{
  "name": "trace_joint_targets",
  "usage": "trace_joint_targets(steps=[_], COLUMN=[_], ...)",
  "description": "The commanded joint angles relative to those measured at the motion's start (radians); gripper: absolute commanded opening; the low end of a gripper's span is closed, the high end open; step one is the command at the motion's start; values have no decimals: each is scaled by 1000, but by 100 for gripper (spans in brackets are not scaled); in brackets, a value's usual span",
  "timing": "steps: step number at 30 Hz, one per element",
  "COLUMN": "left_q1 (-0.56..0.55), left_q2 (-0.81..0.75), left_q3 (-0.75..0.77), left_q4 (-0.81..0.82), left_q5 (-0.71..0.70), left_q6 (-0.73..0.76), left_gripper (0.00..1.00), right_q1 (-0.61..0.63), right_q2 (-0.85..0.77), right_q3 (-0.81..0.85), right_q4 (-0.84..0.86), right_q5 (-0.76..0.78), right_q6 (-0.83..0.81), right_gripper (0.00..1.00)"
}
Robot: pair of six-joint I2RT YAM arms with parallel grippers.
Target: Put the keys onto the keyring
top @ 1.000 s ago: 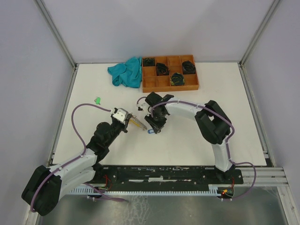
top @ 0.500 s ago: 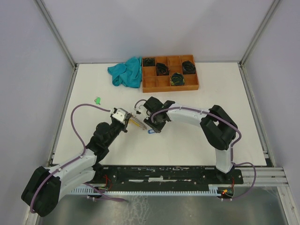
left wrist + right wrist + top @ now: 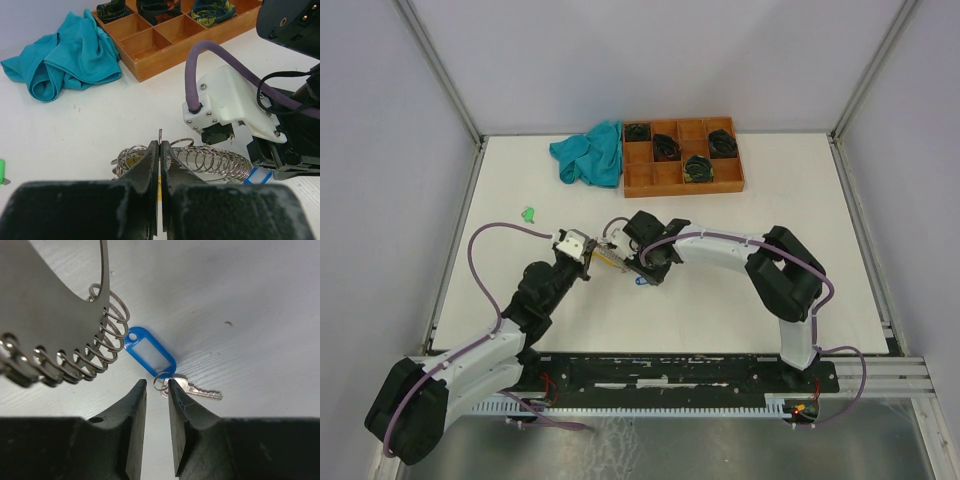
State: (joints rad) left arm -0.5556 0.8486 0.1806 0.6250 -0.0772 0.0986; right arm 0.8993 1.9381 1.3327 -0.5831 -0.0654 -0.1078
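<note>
My left gripper (image 3: 584, 250) is shut on the thin wire of the keyring (image 3: 160, 134), a flat silvery plate with a yellow segment (image 3: 611, 263) and a wire coil along its edge. It holds the keyring well above the table. In the left wrist view its jaws (image 3: 160, 145) are pressed together on the wire. My right gripper (image 3: 646, 268) is narrowly open, its fingertips (image 3: 140, 386) either side of the small split ring of a blue-tagged key (image 3: 150, 355) lying on the table. The key's silver blade (image 3: 196, 390) points right. A green-tagged key (image 3: 528, 213) lies at far left.
An orange-brown compartment tray (image 3: 655, 180) with black coiled bundles stands at the back. A teal cloth (image 3: 590, 152) lies left of it. The keyring's coil (image 3: 75, 360) hangs close to the left of my right fingers. Metal frame rails (image 3: 455, 255) border the table.
My right gripper has turned in place over the blue-tagged key, close to the keyring. My left gripper has shifted slightly, still holding the keyring.
</note>
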Motion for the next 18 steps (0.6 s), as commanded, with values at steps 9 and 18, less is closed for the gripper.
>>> trace_joint_targets(steps=[9, 18], left_q1=[6, 6], left_q2=[-19, -19], left_q3=[25, 25], left_q4=[76, 76], left_q5=[-18, -15], left_q6=[-22, -22], left_gripper=[3, 3], right_q1=[7, 7], right_q2=[17, 29], right_q3=[4, 1], right_q4=[18, 29], right_q5=[46, 50], right_q6=[-24, -24], right_gripper=[29, 23])
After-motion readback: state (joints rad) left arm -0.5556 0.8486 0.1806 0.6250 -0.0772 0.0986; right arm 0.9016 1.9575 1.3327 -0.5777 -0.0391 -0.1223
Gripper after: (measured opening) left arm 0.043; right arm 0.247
